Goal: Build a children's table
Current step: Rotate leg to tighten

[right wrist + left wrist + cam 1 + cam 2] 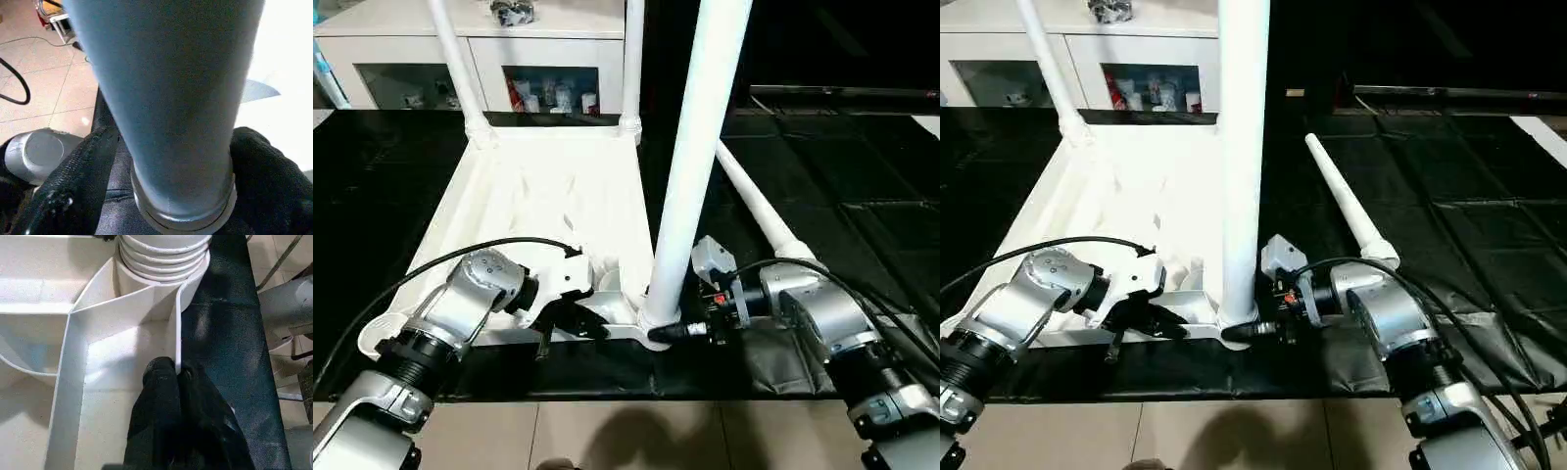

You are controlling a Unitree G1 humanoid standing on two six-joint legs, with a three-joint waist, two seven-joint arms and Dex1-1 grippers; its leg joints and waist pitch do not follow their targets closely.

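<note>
Black matting (862,196) covers the work table where an upturned white tabletop (538,196) lies, a white cabinet (489,59) behind it. Three legs stand in corner sockets, their upper ends cut off by the frame; the near right leg (690,176) rises tallest, and a fourth leg (1347,206) lies loose on the matting to the right. The left gripper (178,377), fingers pressed together, pinches the thin rim wall of the tabletop just beside that near right socket. The right gripper (171,161) has a black finger on either side of the leg's base; whether the fingers actually press the leg is hard to make out. Cables (440,259) loop over both silver forearms.
</note>
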